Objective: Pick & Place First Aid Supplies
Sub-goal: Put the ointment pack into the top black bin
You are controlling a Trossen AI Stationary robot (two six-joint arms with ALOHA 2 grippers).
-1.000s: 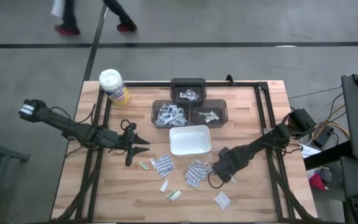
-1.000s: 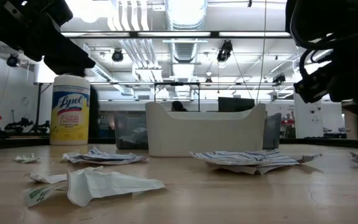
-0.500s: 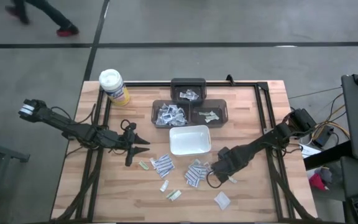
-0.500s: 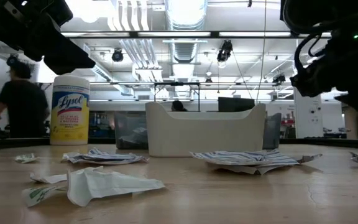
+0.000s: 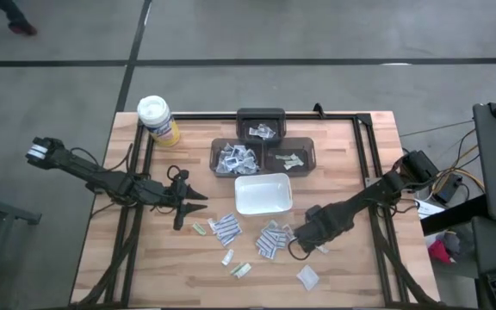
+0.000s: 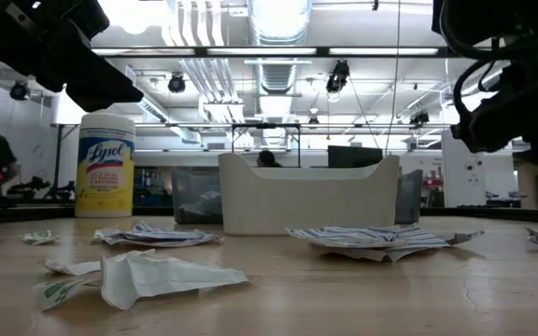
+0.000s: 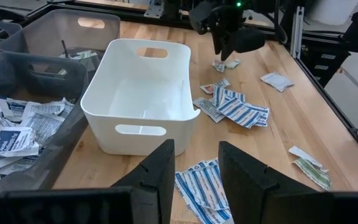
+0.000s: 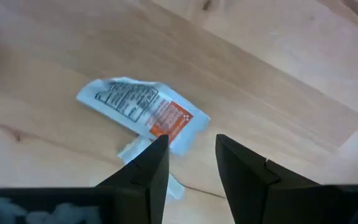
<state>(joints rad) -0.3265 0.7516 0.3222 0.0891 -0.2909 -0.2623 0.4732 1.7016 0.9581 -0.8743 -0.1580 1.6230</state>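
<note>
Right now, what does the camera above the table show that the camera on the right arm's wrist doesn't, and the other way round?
Only the high view shows the yellow canister with white lid, the white rectangular tray, the grey bins and the waiting left gripper. Only the right wrist view shows the print and orange patch on a small white packet lying on the wood. Both show the right gripper, open over the wooden table.

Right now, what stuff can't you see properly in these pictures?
- High view: the print on the loose packets is too small to read.
- Low view: the white tray hides the grey bins behind it; both arms are cut off at the top.
- Right wrist view: the right hand covers part of the orange-marked packet.
- Left wrist view: the left hand hides part of the blue-striped packets.
</note>
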